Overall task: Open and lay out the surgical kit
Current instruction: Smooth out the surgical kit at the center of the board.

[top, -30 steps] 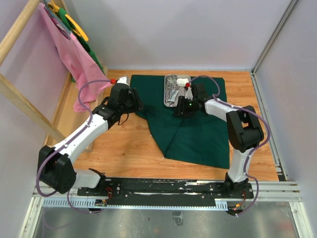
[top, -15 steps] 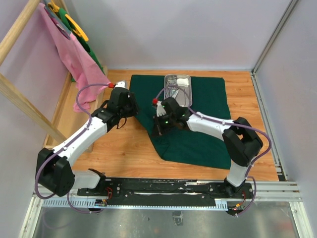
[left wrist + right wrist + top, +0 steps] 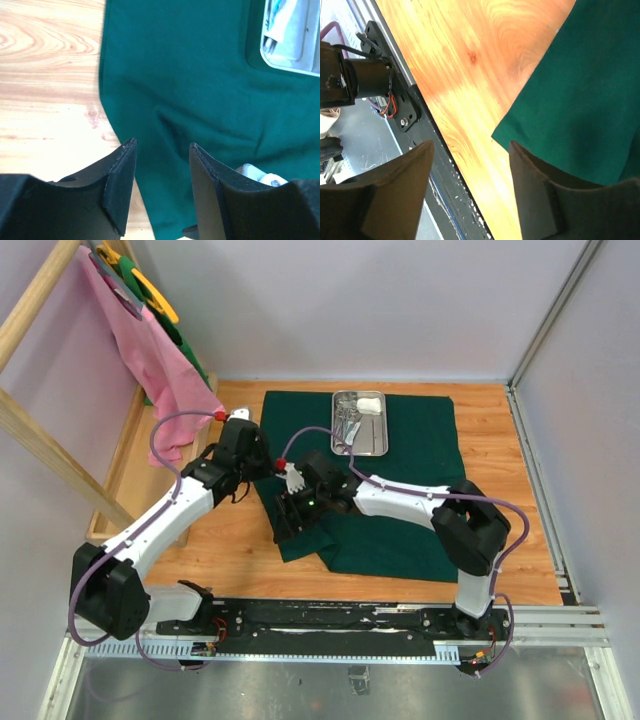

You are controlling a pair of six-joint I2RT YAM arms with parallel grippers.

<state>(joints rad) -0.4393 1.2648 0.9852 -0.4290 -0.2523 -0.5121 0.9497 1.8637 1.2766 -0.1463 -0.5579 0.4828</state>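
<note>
Cloth wrap (image 3: 420, 475) lies beneath us: our left gripper (image 3: 161, 145) hangs parted, empty, over its left edge; our right gripper (image 3: 470, 145) likewise at its near corner.

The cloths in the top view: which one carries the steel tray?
The dark green cloth, spread on the wooden table; the pink cloth only hangs from the wooden rack at the left.

Tray (image 3: 289, 69) cut off (rt edge), tools (image 3: 273, 31) blurry.
</note>
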